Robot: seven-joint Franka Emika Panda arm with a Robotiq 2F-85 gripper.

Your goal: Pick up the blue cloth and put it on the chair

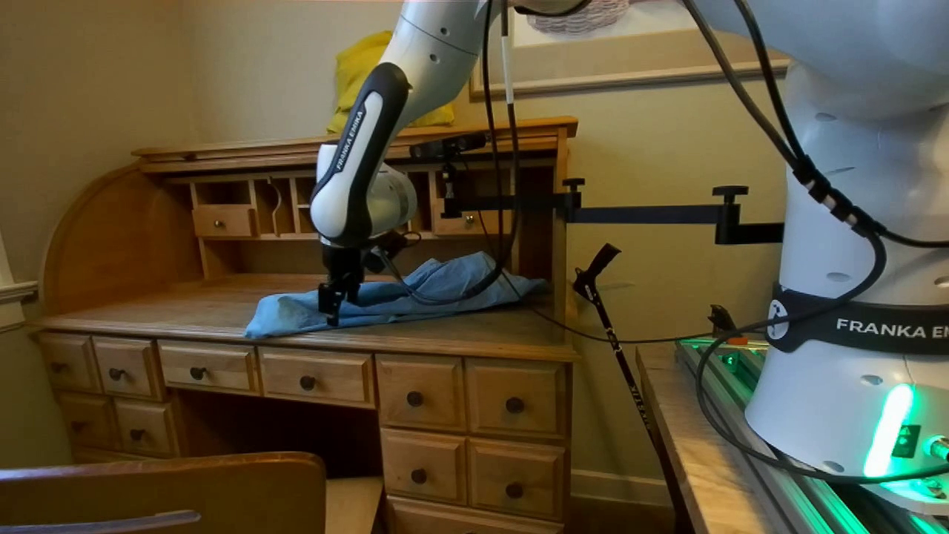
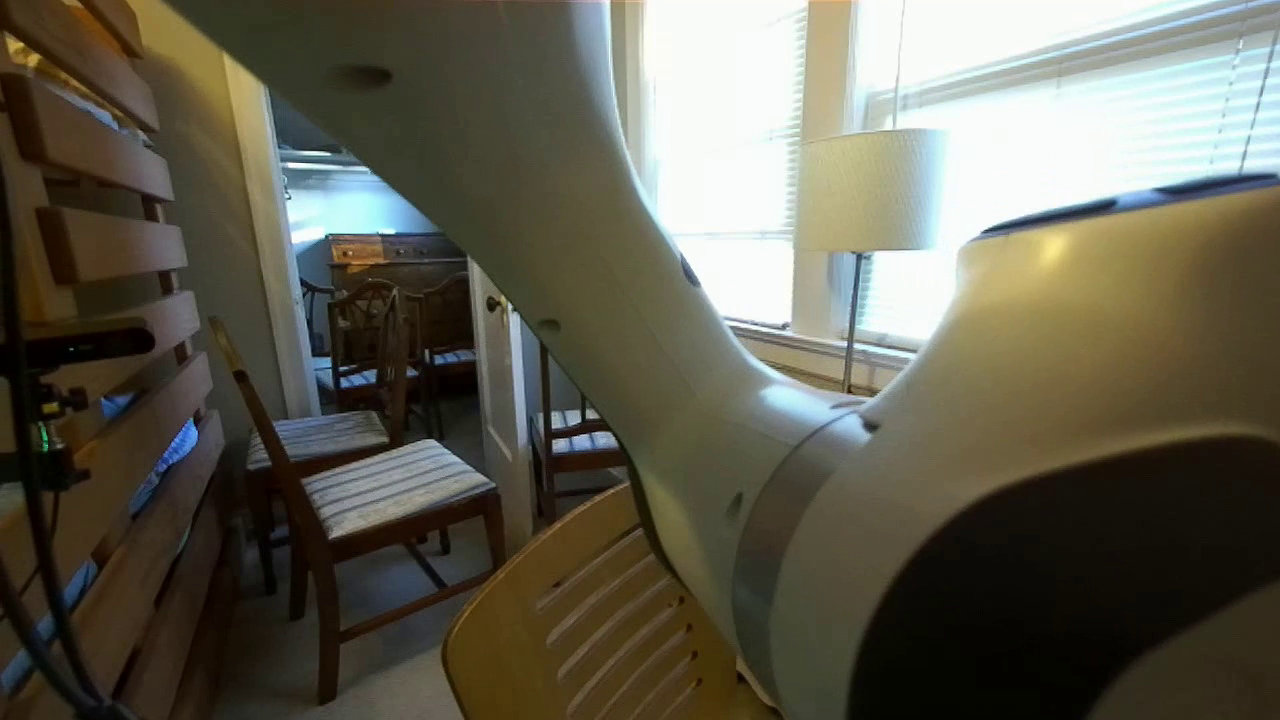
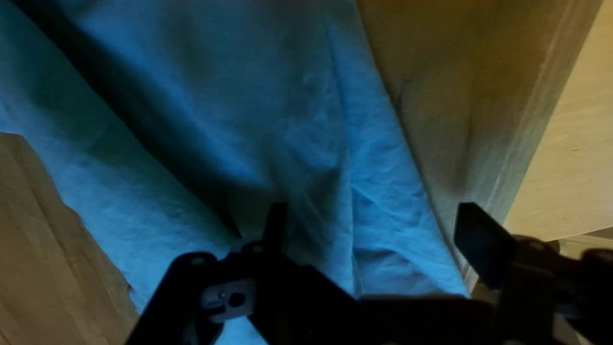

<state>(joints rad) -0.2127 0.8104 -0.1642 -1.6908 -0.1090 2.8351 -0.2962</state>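
Wrist view shows my gripper (image 3: 372, 218) spread apart at the blue cloth (image 3: 287, 120); too shallow pinch (I judge) may slip.

daylight glares through the windows (image 2: 725, 150) (blinds (image 2: 1090, 140) partly washed out), while shadows streak the blue cloth (image 3: 268, 139).

"FRANKA EMIKA" is running along the black strip (image 1: 363, 144) of the Panda arm (image 1: 448, 81); "FRANKA E", cut off, is crossing the black band (image 1: 815, 325) of its base (image 1: 823, 415); the black pole (image 1: 617, 348) is bearing illegible lettering.

Matt cloth (image 1: 456, 274), wooden desk (image 1: 200, 300)
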